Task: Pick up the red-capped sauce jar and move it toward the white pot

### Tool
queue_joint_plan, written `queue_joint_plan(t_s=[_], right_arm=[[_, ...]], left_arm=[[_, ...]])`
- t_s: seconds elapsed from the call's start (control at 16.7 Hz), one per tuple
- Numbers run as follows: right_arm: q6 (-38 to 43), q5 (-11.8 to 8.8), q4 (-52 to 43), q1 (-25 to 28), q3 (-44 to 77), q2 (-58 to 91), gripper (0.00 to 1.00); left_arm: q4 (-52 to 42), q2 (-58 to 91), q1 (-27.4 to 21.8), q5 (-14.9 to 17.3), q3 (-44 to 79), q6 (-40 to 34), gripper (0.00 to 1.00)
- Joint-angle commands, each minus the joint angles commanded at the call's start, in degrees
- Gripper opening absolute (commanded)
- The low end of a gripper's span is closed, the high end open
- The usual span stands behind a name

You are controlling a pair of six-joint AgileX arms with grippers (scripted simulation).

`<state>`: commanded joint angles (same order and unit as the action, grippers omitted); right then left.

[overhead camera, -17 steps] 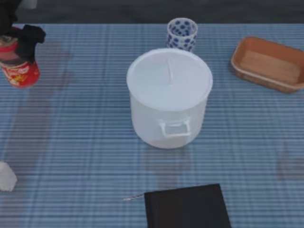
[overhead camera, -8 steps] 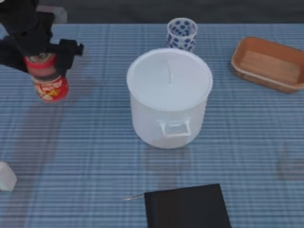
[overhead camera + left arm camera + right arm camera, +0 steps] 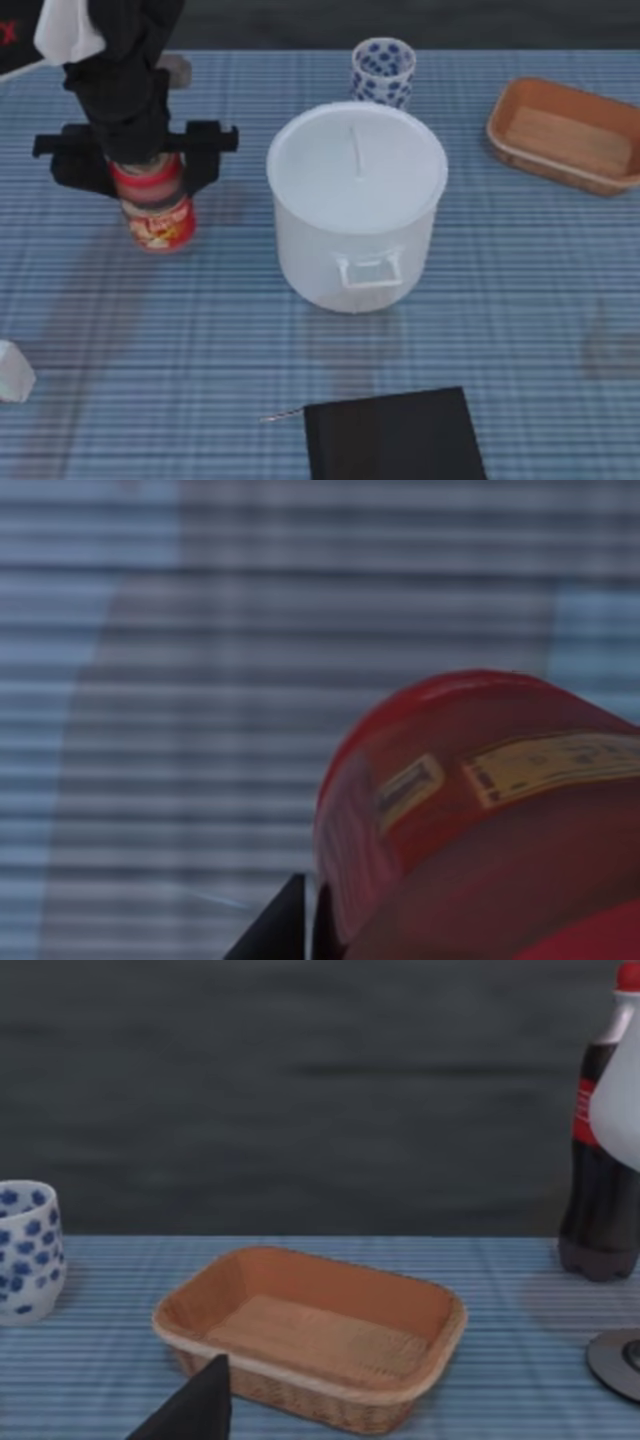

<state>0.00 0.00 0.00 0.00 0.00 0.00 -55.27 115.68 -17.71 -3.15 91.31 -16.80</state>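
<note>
From my seat, the large white cylindrical pot (image 3: 356, 205) sits mid-table on the blue striped table (image 3: 520, 300). The dotted cup (image 3: 383, 71) stands just behind it, by the far edge. My left gripper (image 3: 135, 160) holds the small red-capped sauce jar (image 3: 155, 205) left of the pot, apart from it. The shallow wicker basket (image 3: 565, 133) lies near the far right corner. The flat black book (image 3: 393, 435) overhangs the near edge, and a small white object (image 3: 14, 372) sits at the left edge.

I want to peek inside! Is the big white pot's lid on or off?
On. The flat white lid covers the whole top of the white pot, so nothing inside shows.
</note>
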Motion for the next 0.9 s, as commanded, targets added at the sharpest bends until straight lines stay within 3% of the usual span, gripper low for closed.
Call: queue_joint_plan(t_s=[0.84, 0.9], right_arm=[[0.0, 0.0, 0.0, 0.0, 0.0, 0.0, 1.00], [0.0, 0.0, 0.0, 0.0, 0.0, 0.0, 1.00]], left_arm=[[9.6, 4.2, 0.3, 0.1, -5.4, 0.4, 0.00], [9.6, 4.2, 0.3, 0.1, -5.4, 0.4, 0.08]])
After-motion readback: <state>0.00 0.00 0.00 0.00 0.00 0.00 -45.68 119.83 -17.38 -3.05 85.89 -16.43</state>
